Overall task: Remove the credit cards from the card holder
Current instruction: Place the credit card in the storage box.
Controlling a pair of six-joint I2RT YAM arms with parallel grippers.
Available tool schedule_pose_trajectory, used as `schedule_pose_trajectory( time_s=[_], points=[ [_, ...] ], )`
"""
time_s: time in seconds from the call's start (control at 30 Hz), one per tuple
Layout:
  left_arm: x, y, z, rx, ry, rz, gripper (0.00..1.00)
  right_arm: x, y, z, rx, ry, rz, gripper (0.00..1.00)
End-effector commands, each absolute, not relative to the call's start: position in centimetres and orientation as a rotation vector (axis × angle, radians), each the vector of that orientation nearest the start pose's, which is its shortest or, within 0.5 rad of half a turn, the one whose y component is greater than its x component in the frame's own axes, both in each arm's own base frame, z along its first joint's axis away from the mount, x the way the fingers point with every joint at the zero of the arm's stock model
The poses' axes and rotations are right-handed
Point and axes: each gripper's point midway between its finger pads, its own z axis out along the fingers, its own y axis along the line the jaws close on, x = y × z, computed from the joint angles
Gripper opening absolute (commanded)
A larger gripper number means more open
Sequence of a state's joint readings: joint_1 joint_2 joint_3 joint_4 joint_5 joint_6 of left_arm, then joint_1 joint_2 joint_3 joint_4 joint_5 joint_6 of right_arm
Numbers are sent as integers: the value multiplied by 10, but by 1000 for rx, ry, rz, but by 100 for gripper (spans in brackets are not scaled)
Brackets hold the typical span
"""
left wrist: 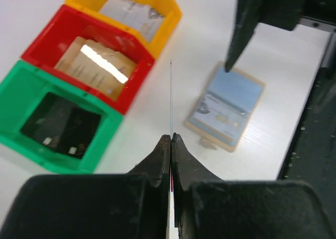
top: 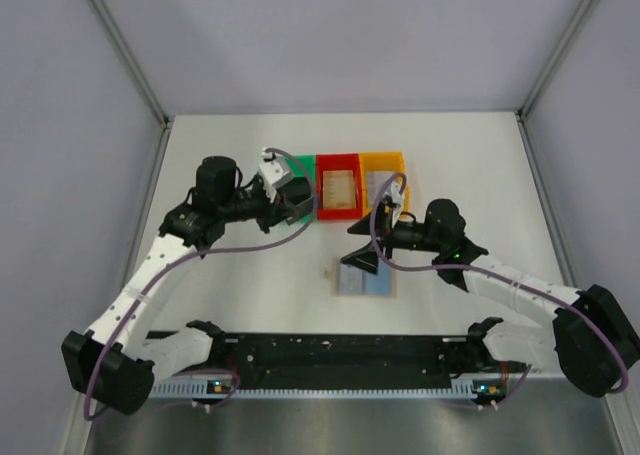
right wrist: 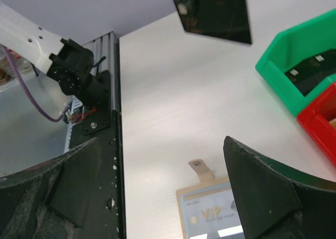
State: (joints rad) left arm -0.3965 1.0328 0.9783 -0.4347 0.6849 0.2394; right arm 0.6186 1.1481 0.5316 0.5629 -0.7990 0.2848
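Left gripper point(left wrist: 171, 139): up and to the far left of the card holder point(left wrist: 227, 110), close to the green bin. Its jaws are pressed together on a thin card point(left wrist: 170, 92) that is seen edge-on and sticks straight out of the grip.
Green bin point(left wrist: 52, 157): leftmost of 3 bins set side by side in a row beyond the card holder's far edge. It is dark inside, with a few small pale marks.
Red bin point(left wrist: 139, 81): middle of the row, straight beyond the card holder. A tan card lies flat in it, under a streak of glare.
Orange bin point(left wrist: 169, 29): right end of the row, beyond the card holder and slightly to its right. A pale grey printed card lies in it.
Card holder: lies open and flat on the white worktop point(top: 460, 165), between the bin row and the arm bases. Its 2 light blue panels face up inside a tan border, with a small tab at 1 edge. A card marked "VIP" point(right wrist: 210, 215) sits in 1 panel.
Right gripper point(right wrist: 160, 142): directly over the card holder, jaws spread wide with nothing between them. 1 fingertip point(left wrist: 233, 50) points at the holder's far edge, but does not touch it.
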Motion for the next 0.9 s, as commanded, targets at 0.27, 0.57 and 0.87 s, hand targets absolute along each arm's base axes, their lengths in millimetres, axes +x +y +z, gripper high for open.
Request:
schedule_pose_trajectory(
  time_s=[0.27, 0.57, 0.87],
  points=[
    [371, -164, 217, 1135, 1925, -500, 0, 203, 290, 189, -936, 1566, 1165, 99],
    [411, -162, 152, 1230, 2171, -580, 0, 201, 290, 180, -948, 1561, 1167, 99],
    [403, -174, 117, 1301, 2203, -747, 0, 199, 292, 179, -955, 1546, 1188, 98]
  ],
)
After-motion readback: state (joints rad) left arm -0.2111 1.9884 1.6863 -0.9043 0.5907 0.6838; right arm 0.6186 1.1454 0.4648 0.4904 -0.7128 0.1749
